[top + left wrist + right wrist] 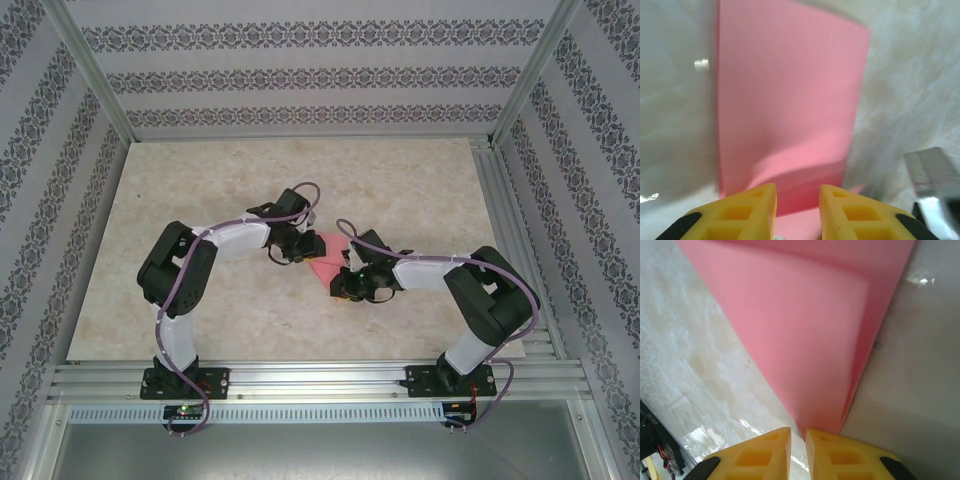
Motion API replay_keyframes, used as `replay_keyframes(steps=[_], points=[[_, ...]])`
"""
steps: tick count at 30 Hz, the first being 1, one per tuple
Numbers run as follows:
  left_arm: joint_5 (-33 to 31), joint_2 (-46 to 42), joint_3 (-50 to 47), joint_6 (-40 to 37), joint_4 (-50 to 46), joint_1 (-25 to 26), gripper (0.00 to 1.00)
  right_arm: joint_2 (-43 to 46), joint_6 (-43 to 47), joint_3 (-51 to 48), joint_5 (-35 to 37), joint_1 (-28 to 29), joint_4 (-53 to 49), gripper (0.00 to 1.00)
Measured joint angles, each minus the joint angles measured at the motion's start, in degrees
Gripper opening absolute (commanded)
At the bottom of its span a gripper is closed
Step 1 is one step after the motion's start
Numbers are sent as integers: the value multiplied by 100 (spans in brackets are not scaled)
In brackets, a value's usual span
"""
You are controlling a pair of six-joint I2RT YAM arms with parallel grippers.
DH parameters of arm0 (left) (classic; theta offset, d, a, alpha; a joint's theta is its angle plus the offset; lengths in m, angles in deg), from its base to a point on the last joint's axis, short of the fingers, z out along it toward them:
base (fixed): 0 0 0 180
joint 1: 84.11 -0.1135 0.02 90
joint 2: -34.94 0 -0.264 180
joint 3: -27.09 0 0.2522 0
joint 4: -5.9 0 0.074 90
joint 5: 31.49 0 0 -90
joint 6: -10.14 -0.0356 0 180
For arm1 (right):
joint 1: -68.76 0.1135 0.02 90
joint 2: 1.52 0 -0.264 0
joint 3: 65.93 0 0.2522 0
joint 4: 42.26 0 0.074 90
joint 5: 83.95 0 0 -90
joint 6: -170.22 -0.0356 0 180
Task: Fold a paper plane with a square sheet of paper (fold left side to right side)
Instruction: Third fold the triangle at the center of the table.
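Top view: the square sheet of paper (326, 262) lies near the middle of the worktop (200, 180), between the two hands. Left hand (296, 250) at the sheet's 10 o'clock edge, right hand (347, 282) at its 5 o'clock corner. Left wrist view: left hand (797, 205) with fingers (747, 212) parted, a strip of pink showing in the gap. The sheet (790, 100) runs away toward 12 o'clock, doubled over, with a second layer edge low down. Right wrist view: right hand (798, 440) closed to a thin slit on the pointed corner of the sheet (805, 330). The paper fans out toward 12 o'clock, with one layer over another.
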Motion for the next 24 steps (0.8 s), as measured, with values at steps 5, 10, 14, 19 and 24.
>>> replay_keyframes(steps=[5, 10, 14, 19, 24], points=[[-76, -623, -26, -103, -7, -31, 29, -39, 0, 37, -7, 0, -35, 16], [39, -1207, -647, -66, 184, -13, 24, -44, -2, 46, -4, 9, -42, 16], [149, -1165, -1130, 94, 356, 103, 18, -83, 0, 90, -11, 11, -79, 16], [227, -999, -1283, 306, 601, 374, 17, -107, -2, 122, -26, 11, -122, 16], [258, -789, -1281, 498, 894, 487, 15, -107, 0, 136, -24, 11, -146, 16]])
